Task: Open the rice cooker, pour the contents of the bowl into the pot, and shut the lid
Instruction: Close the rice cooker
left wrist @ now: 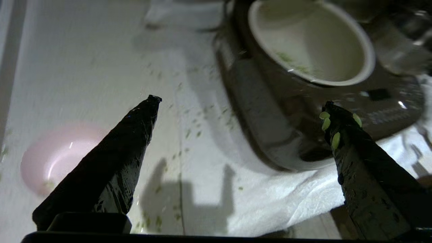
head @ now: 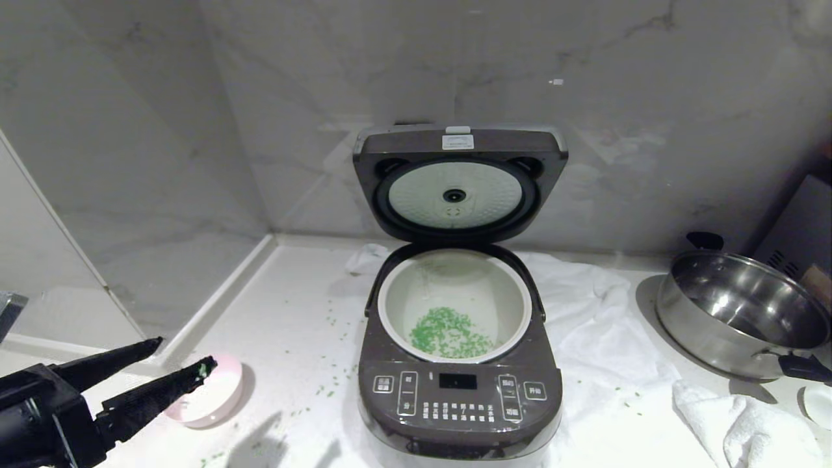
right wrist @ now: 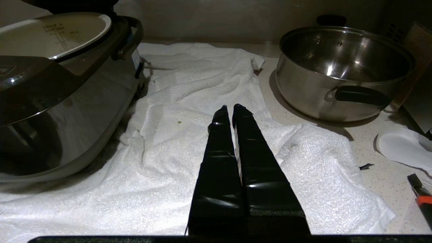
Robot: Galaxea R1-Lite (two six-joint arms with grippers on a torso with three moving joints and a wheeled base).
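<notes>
Nearest, the left end effector point(head: 185, 354) hangs low at the bench's point(head: 292, 312) left front, fingers spread wide, green bits stuck to one tip, holding nothing. Just beyond sits the pink bowl point(head: 211, 393). Further in, the rice cooker point(head: 458, 390) stands on a white towel point(head: 585, 325), lid point(head: 458, 185) upright, contents point(head: 448, 333) lying in the pot point(head: 455, 286). The right end effector point(right wrist: 229, 107), fingers pressed together, rests over the towel.

Head view high, facing down; both wrist views low, close, sharing the rice cooker point(head: 459, 364) with it.
</notes>
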